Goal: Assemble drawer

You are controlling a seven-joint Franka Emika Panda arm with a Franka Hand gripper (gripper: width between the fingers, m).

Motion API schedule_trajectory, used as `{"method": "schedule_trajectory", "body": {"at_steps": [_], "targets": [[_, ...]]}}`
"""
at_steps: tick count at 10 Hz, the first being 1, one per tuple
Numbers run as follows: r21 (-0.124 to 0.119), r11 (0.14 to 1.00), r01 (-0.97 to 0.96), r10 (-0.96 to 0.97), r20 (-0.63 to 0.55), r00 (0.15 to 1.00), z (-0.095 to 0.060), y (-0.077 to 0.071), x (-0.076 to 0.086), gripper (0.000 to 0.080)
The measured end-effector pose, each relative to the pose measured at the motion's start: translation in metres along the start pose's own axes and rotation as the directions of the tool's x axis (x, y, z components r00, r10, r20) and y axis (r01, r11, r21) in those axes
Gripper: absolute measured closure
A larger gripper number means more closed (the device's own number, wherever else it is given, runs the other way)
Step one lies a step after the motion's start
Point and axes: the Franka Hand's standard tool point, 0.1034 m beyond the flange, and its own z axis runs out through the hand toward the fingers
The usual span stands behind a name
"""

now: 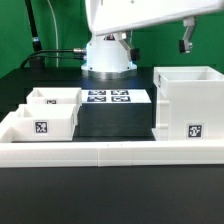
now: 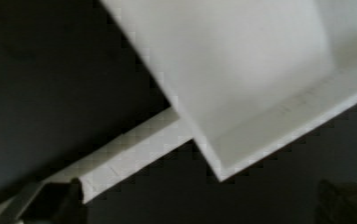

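The tall white housing [image 1: 189, 104] stands at the exterior view's right, open at the top, with a square tag on its front. Two small white trays sit at the left: the nearer one [image 1: 43, 121] shows a tag, the farther one [image 1: 55, 97] lies just behind it. My gripper [image 1: 187, 39] hangs high above the housing's far side, open and empty. In the wrist view the housing [image 2: 255, 70] is a large blurred white panel below my gripper [image 2: 201, 205]. The two dark fingertips [image 2: 50, 200] stand far apart at the frame's corners, with nothing between them.
The marker board [image 1: 107, 97] lies flat between the trays and the housing. The long low white border wall [image 1: 110, 152] runs along the front. The arm's base [image 1: 108, 55] stands behind the marker board. A narrow white strip [image 2: 139, 155] runs beside the housing in the wrist view.
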Motion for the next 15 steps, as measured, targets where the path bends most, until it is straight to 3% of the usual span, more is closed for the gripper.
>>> {"method": "schedule_trajectory", "body": {"at_steps": [3, 5, 9, 13, 15], "targets": [[-0.008, 0.967, 0.256, -0.256, 0.006, 0.967, 0.002, 0.003, -0.001, 0.015], [-0.065, 0.931, 0.36, -0.357, 0.053, 0.932, 0.004, 0.035, -0.006, 0.015], [-0.109, 0.947, 0.303, -0.3, 0.043, 0.953, 0.009, 0.102, -0.005, 0.015], [-0.11, 0.948, 0.297, -0.294, 0.043, 0.955, 0.009, 0.102, -0.005, 0.015], [-0.104, 0.926, 0.362, -0.354, 0.089, 0.931, 0.014, 0.116, -0.007, 0.015]]}}
